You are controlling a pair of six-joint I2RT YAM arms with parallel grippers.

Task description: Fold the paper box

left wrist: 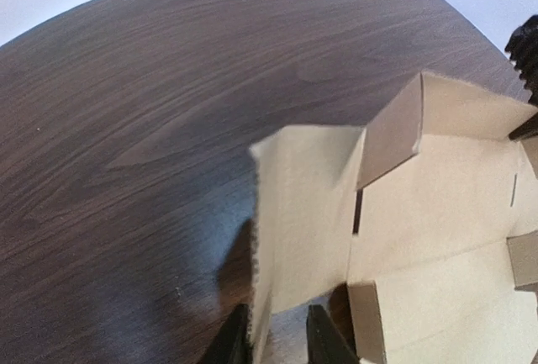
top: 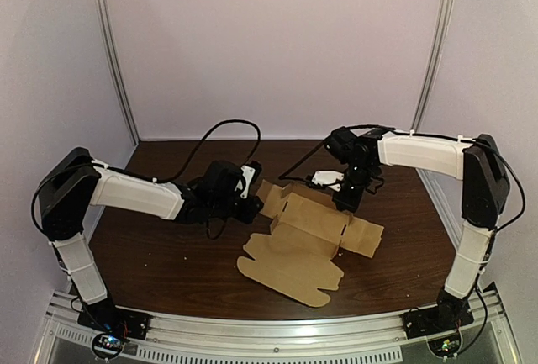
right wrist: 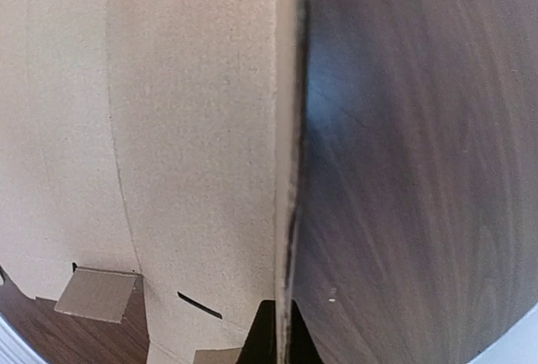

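Left gripper (left wrist: 279, 343) pinches a raised flap, right gripper (right wrist: 277, 334) clamps a wall edge of the paper box (top: 311, 229), lying mid-way across the table (top: 168, 255). I judge the card light, stiff and crease-prone; I'd hold near fold lines.

Wears smooth white shells between bulky black joint housings along the white-and-black left arm (top: 139, 196), above a ribbed white lower link and a flat black left base plate (top: 113, 324). Repeats the scheme on the white-and-black right arm (top: 420, 155), down to a black right base plate (top: 433, 322). Trails thin black cables (top: 227, 126) in loose loops from the wrists. Ends in the boxy black left gripper (top: 255, 206) and boxy black right gripper (top: 346, 200), each with a small white piece beside it and slim black jaws.
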